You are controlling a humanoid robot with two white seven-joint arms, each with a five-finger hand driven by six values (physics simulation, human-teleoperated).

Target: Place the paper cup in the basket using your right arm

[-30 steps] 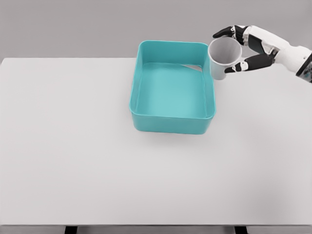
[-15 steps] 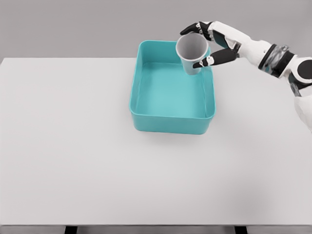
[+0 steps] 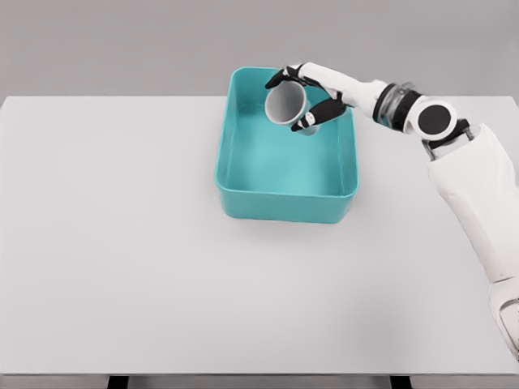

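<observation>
Paper cup (image 3: 285, 104) grey-white, tilted with its open mouth toward the camera and left, held over the far-middle part of the basket (image 3: 286, 203). Right hand (image 3: 310, 96) grasping the cup: dark fingers (image 3: 278, 78) wrap over the top, thumb (image 3: 316, 115) under its right side. Right arm reaches in from the right edge, across the basket's rim. Basket teal, rectangular, open-topped, sitting on the white table (image 3: 122, 243). Whether the cup touches the basket floor: can't tell.
</observation>
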